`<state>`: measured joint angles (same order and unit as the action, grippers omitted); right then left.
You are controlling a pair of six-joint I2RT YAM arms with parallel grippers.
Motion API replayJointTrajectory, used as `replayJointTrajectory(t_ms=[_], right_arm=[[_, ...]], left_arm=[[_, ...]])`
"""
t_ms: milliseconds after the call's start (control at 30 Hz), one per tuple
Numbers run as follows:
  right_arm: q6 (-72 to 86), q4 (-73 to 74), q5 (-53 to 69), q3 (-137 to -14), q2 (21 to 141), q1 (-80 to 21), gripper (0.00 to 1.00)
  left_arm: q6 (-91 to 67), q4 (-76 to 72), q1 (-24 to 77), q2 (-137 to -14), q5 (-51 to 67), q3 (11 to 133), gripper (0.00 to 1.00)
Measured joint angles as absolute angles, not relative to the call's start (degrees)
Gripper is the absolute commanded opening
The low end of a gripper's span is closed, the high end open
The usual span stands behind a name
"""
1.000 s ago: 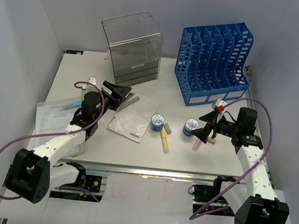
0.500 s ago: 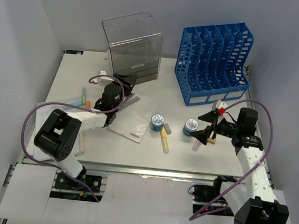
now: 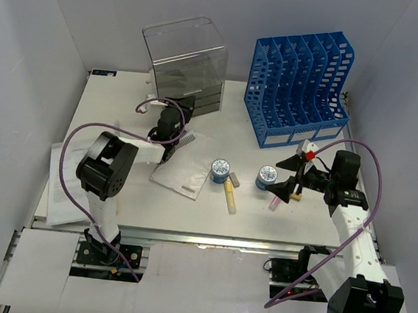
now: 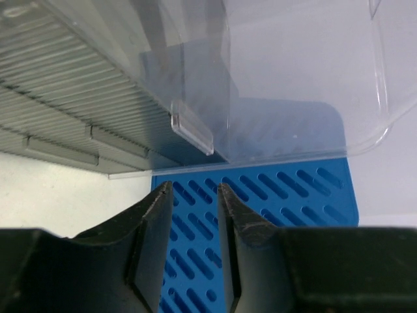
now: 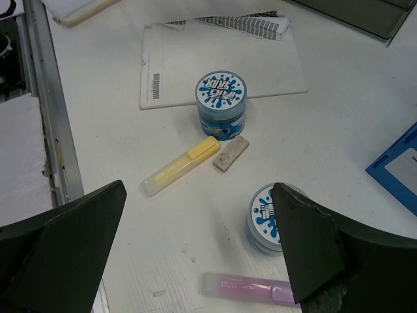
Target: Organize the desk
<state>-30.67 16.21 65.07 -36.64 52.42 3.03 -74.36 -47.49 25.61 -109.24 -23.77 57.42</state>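
- I see a barcode (image 5: 155, 85) on the white sheet (image 5: 208, 55), but no digits are legible.
- First tub lid (image 5: 221, 91) and second tub lid (image 5: 267, 212) carry a splash logo. I can't read its lettering.
- The red print on the white label (image 5: 407, 163) of the blue file rack (image 3: 302, 69) is too small to read.

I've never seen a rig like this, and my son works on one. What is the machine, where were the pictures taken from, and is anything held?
These are two robot arms bolted to the near edge of a white desk, each ending in a two-finger gripper. The wide picture comes from a fixed camera above and behind them. The other two come from cameras on the wrists, so the black shapes are each arm's fingers. On the desk stand a clear plastic drawer box and a blue file rack, plus papers, two blue-lidded tubs, a yellow highlighter, a pink highlighter and an eraser. Nothing is held: the left gripper, at the drawer box, has a narrow empty gap; the right gripper hangs wide open near the tubs.
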Motion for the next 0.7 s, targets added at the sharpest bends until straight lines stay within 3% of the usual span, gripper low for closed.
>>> replayJointTrajectory(t_ms=[700], right_arm=[[-30.7,16.21,66.59,-36.64,51.79,3.03,1.0]], left_arm=[[-78.05,-44.59,24.55,-114.15,-28.12,63.92,0.26]])
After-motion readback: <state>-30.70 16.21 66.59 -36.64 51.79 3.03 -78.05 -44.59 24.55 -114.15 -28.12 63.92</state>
